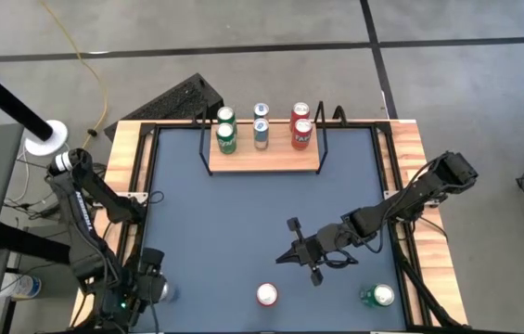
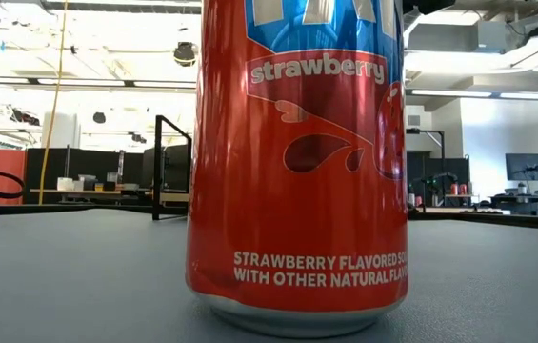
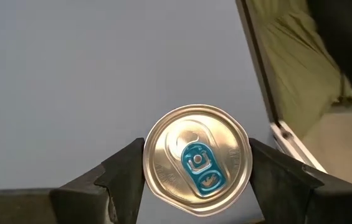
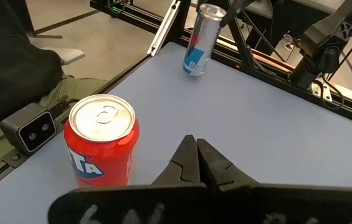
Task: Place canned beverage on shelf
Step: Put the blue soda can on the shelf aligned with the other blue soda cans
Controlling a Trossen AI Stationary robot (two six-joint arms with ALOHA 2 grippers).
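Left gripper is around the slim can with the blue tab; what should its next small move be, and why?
Probably lift it straight up: the left gripper's fingers flank the slim can closely, and the shelf has bare board near its front edge.

9 cans (image 1: 267, 295), 1 shelf (image 1: 263, 158), 2 grippers (image 1: 300, 252).

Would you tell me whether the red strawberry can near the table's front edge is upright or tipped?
Upright: the strawberry can stands on its base, lid up.
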